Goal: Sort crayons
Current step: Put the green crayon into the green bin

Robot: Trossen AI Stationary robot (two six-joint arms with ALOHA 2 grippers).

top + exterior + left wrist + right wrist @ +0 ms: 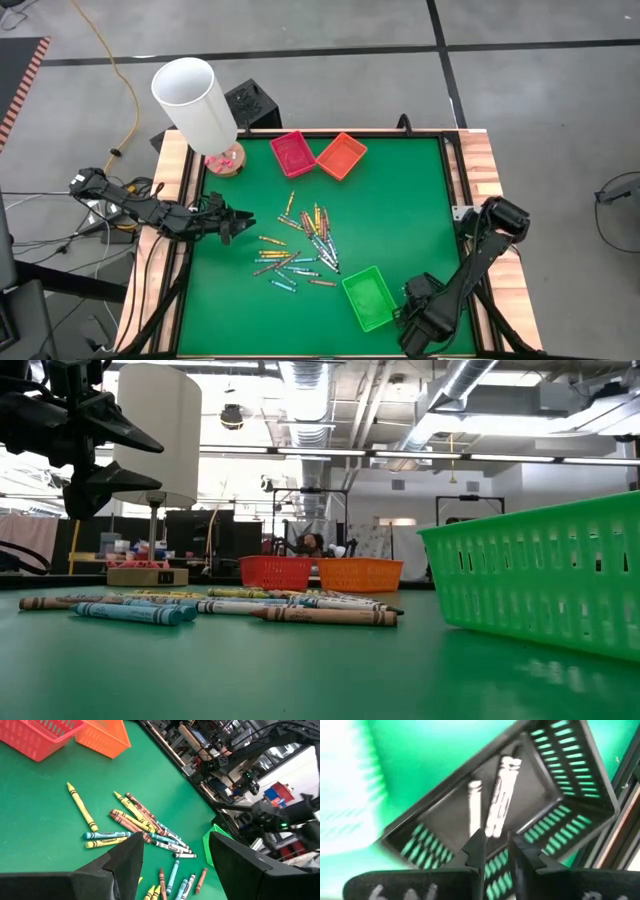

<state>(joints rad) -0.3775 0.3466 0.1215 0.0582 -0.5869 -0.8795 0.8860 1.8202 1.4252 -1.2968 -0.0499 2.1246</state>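
Crayons lie in a loose heap near the middle of the table, some crossing, a few strays toward the left edge. Red tray and orange tray stand side by side at the far edge; green tray sits near the right front corner.

Left claw hangs above the table just left of the heap, released, fingers wide, holding nothing. Right claw is over a dark tray at the right front corner, nearly closed; the pale sticks in that tray may be crayons, though the view is blurred.

Judgement: the step in hand is a single pick. Take an outlying crayon, fingers across its length, to avoid dragging neighbours.
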